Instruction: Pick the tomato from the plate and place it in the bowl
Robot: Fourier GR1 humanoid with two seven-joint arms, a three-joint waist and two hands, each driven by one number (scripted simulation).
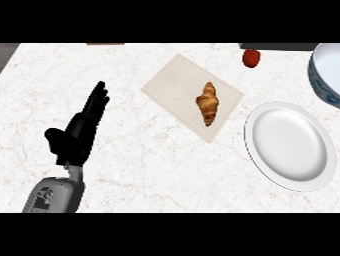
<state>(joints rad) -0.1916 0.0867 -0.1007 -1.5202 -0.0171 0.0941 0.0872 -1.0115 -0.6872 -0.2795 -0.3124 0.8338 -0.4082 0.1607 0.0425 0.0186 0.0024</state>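
The red tomato [251, 57] lies on the counter at the far edge, just left of the bowl and apart from the plate. The white plate [291, 147] at the right has nothing on it. The blue-patterned bowl [328, 82] is cut by the upper right edge; a dark patch shows inside it and I cannot tell what it is. My left hand [75, 136] rests at the left, open with fingers straight and pointing away, far from the tomato, plate and bowl.
A croissant [208, 103] lies on a pale cloth placemat [174, 82] in the middle, between my left hand and the plate. A dark object [276, 46] sits at the far edge behind the tomato. The counter's left edge runs at the upper left.
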